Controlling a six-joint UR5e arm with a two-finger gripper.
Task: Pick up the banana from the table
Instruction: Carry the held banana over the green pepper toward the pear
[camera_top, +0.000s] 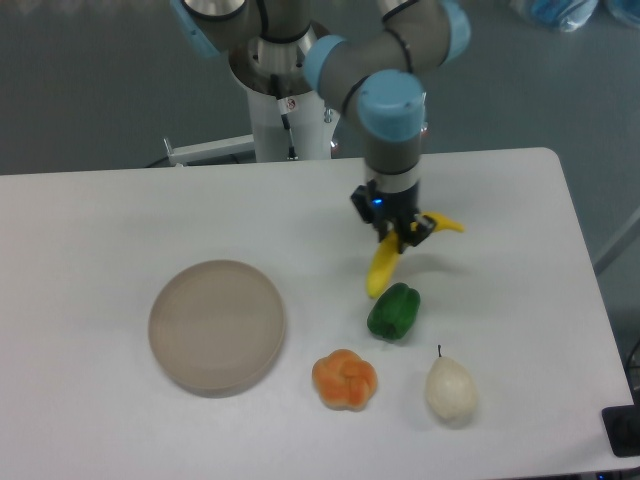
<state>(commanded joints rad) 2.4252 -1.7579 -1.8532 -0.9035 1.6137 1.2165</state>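
The bright yellow banana (384, 270) hangs in my gripper (398, 236), which is shut on its middle. One end points down and left, just above the green pepper; the other end sticks out to the right of the fingers. The banana appears lifted off the white table (100, 230). My arm reaches down from the top of the view to right of the table's middle.
A green pepper (394, 312) lies directly below the banana's lower tip. An orange pumpkin-like toy (344, 379) and a pale pear (450, 390) sit near the front edge. A round beige plate (217, 326) rests at the left.
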